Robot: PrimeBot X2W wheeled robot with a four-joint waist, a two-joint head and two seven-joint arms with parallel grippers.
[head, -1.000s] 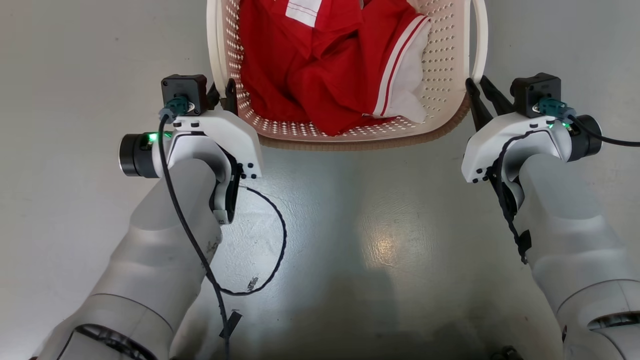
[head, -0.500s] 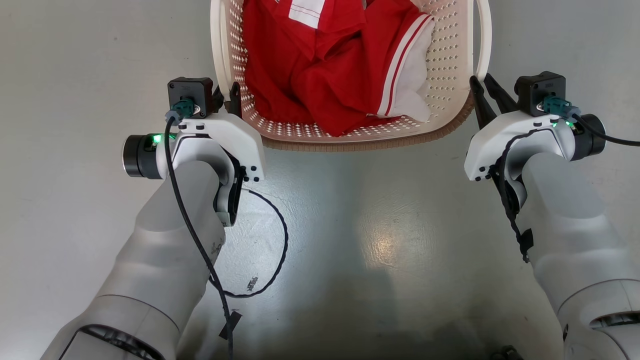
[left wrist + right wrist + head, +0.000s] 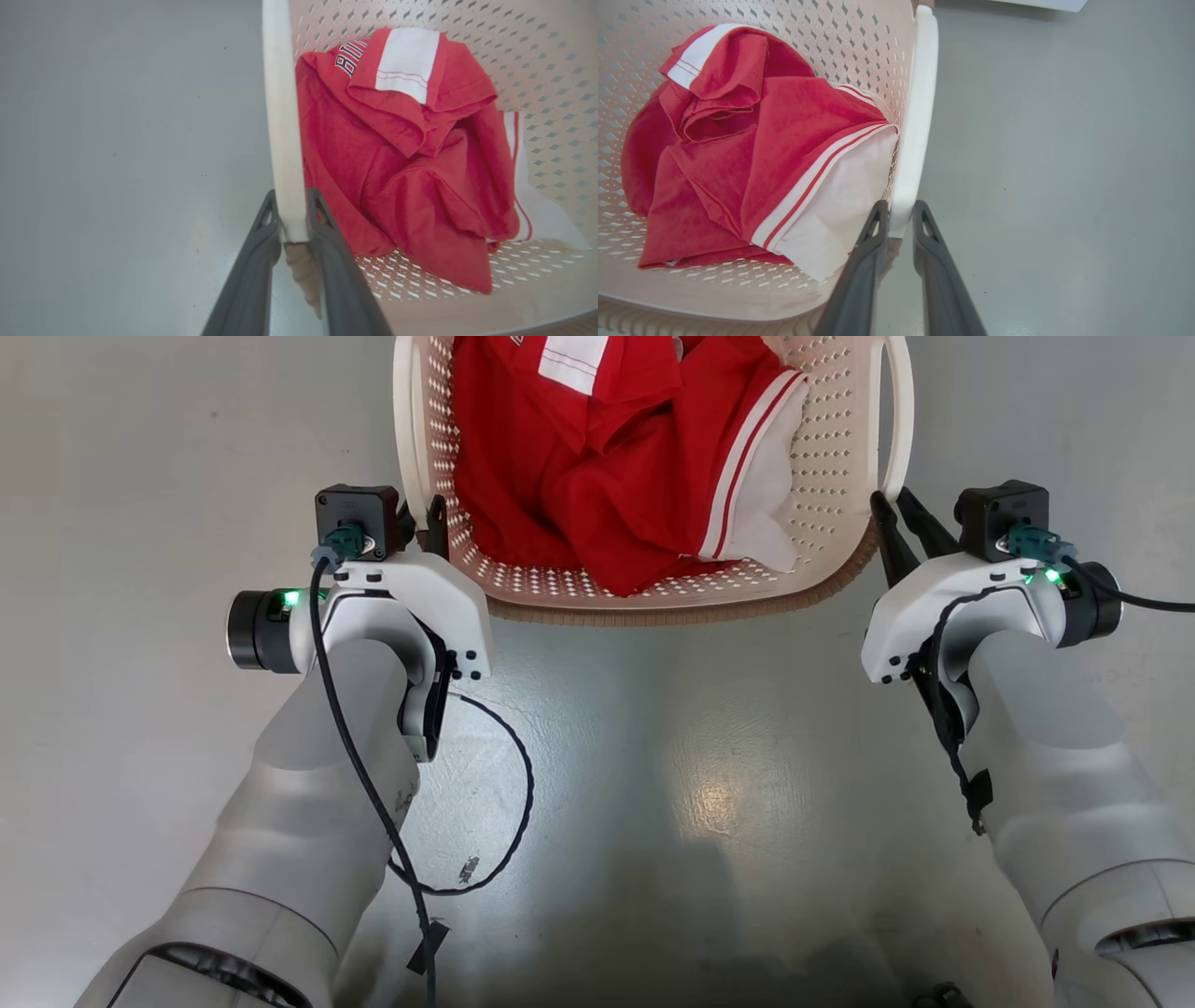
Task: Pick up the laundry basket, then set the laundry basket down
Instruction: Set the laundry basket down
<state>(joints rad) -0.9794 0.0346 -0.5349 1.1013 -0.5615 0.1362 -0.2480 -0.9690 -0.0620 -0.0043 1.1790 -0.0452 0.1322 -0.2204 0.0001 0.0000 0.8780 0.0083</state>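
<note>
Cream-white perforated plastic marks the laundry basket (image 3: 831,457), which you see at the top middle of the head view over the grey floor (image 3: 140,476), its brown woven-look rim (image 3: 653,609) on the side nearest the robot. Whether the basket rests on that floor or hangs just above it, you cannot tell. Inside the basket lies a crumpled red garment (image 3: 597,448) with white panels and striped trim, bunched toward the basket's near wall.

Your left gripper (image 3: 420,523) is at the basket's left side. In the left wrist view its 2 dark fingers (image 3: 261,242) are almost together, 1 outside the basket and 1 inside, pinching the near end of the left loop handle (image 3: 282,116) between their tips.

Your right gripper (image 3: 898,518) is at the basket's right side. In the right wrist view its 2 fingers (image 3: 864,261) stand a narrow gap apart, with the near end of the right loop handle (image 3: 915,116) clamped between the tips. The inner finger lies beside the garment's white cloth and the outer 1 is over bare floor.

You also have a black cable (image 3: 523,784) looping under the left wrist, on the robot's side of the basket.
</note>
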